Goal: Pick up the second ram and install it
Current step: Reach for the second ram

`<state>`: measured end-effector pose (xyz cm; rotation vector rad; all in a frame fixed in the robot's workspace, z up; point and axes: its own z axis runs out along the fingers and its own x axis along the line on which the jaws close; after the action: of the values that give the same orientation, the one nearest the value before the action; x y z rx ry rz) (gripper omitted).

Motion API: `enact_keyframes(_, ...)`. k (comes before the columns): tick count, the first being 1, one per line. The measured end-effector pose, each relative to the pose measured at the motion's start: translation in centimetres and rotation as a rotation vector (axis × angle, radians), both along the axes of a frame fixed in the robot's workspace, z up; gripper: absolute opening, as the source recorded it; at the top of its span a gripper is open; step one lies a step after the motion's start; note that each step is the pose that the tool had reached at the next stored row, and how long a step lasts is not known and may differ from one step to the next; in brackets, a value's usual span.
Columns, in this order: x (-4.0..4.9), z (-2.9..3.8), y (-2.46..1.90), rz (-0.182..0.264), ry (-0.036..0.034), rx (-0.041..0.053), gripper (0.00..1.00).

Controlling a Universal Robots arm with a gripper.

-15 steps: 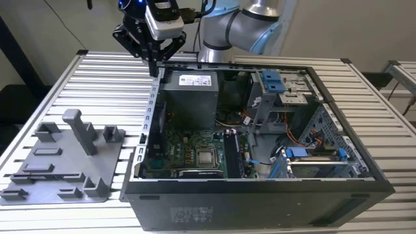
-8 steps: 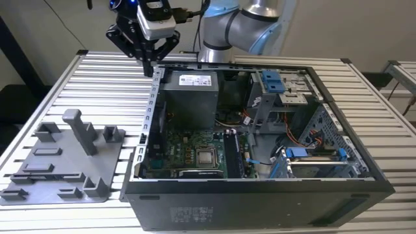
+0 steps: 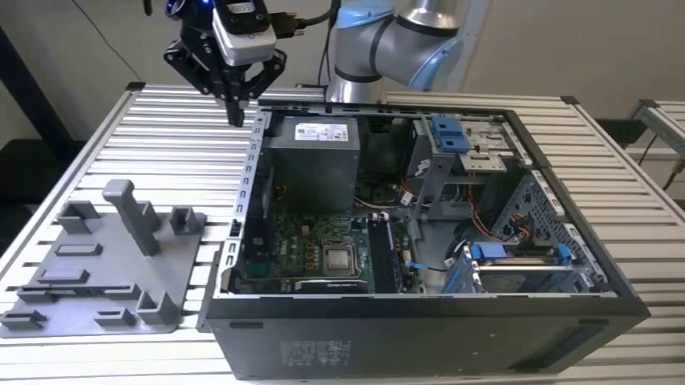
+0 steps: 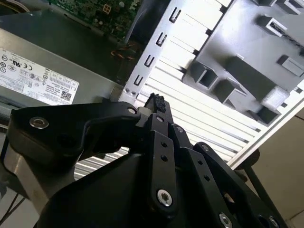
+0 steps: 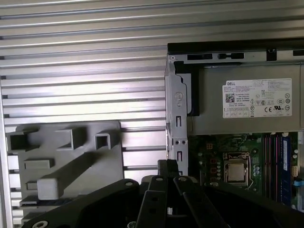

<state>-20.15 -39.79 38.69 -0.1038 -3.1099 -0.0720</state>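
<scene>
My gripper point(image 3: 237, 119) hangs above the slatted table, just outside the far corner of the open computer case point(image 3: 428, 325) on the exterior view's left. Its black fingers point(image 4: 156, 102) meet at the tips and nothing shows between them, as in the first wrist view point(image 5: 167, 166). A thin blue ram strip point(image 5: 285, 166) stands in a slot on the motherboard, beside the processor point(image 5: 236, 172). I cannot tell whether it is the second ram. The grey fixture tray point(image 3: 96, 273) lies on the table with no blue strip on it.
The power supply point(image 3: 310, 152) fills the case's far corner nearest the gripper. Light-blue drive-bay clips point(image 3: 450, 132) and cables crowd the case on the exterior view's right. The tray's upright posts point(image 3: 134, 212) stick up. Bare slatted table point(image 3: 160, 136) lies below the gripper.
</scene>
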Motion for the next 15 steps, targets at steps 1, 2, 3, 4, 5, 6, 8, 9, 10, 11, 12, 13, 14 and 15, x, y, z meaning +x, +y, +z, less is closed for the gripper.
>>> enact_keyframes(1, -0.12, 0.0, 0.0, 0.0, 0.0, 0.0, 0.11)
enact_keyframes(2, -0.24, 0.0, 0.0, 0.0, 0.0001, 0.0, 0.11)
enact_keyframes(3, -0.36, 0.0, 0.0, 0.0, 0.0001, -0.0001, 0.11)
enact_keyframes(4, -0.47, 0.0, 0.0, 0.0, 0.0001, -0.0001, 0.11)
enact_keyframes(5, -0.58, 0.0, 0.0, 0.001, 0.0001, -0.0001, 0.11)
enact_keyframes(6, -0.69, 0.0, 0.0, 0.001, 0.0001, 0.0, 0.11)
enact_keyframes(8, -0.87, 0.0, 0.0, 0.001, 0.0003, 0.0, 0.11)
enact_keyframes(9, -0.96, 0.0, 0.0, 0.001, 0.0005, -0.0001, 0.11)
enact_keyframes(10, -1.07, -0.01, 0.01, 0.001, 0.0005, 0.0, 0.11)
enact_keyframes(11, -1.19, 0.0, 0.0, 0.001, 0.0006, -0.0001, 0.11)
enact_keyframes(12, -1.29, 0.0, 0.01, 0.001, 0.0007, -0.0001, 0.11)
enact_keyframes(13, -1.41, 0.0, 0.01, 0.001, 0.0006, 0.0, 0.11)
enact_keyframes(14, -1.54, -0.01, 0.01, 0.001, 0.0006, 0.0, 0.11)
enact_keyframes(15, -1.67, -0.01, 0.01, 0.001, 0.0007, 0.0, 0.11)
